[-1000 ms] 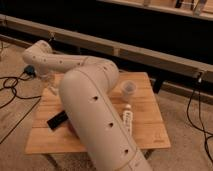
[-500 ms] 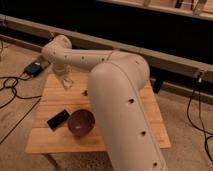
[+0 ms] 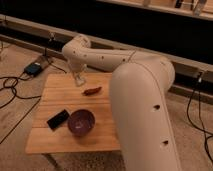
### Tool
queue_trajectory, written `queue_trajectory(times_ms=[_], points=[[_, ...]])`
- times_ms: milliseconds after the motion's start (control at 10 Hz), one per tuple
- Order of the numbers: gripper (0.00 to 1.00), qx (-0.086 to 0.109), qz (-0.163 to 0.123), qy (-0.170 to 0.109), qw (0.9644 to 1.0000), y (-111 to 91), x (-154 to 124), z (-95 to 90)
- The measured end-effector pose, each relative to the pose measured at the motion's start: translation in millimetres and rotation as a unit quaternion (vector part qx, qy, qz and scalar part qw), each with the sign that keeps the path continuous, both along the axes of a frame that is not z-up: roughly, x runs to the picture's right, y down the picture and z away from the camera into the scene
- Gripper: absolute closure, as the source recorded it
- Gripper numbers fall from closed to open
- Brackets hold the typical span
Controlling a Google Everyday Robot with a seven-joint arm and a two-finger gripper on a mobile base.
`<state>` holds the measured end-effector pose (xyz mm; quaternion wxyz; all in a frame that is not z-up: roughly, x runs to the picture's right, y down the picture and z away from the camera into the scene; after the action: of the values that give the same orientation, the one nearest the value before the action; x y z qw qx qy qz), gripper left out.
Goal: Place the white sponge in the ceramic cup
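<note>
Camera view, only one available:

- Square light wooden bench (image 3: 60,97) on a speckled floor, with a dark wall and a pale rail behind it.
- White robot arm (image 3: 142,110): the fat link fills the right foreground and covers the whole right side of the bench. The thinner link runs back and left to an elbow above the far edge, then drops down.
- Tool (image 3: 80,80) hangs over the far-left part of the bench, pointing down. Fingers are closed together. I can't make out anything between them, and can't tell if the tips touch the surface.
- Small reddish-brown elongated object (image 3: 92,91) lies flat just right of the tool and nearer the camera, apart from the fingers.
- Dark purple round bowl (image 3: 81,122) sits upright near the front, around mid-bench.
- Flat black phone (image 3: 58,119) lies just left of the bowl, angled, close to it but not clearly touching.
- White sponge: not visible. Ceramic cup: not visible either. If they are on the bench, the arm hides them.
- Off the bench: small blue box (image 3: 34,68) on the floor at far left, black cables (image 3: 12,82) looping near it.
</note>
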<state>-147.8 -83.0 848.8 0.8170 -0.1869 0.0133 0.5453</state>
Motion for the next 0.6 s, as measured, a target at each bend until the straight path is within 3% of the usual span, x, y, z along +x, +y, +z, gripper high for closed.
queue_trajectory(times_ms=[600], points=[[1.0, -0.001, 0.091, 0.028, 0.9955, -7.0, 52.1, 6.5]])
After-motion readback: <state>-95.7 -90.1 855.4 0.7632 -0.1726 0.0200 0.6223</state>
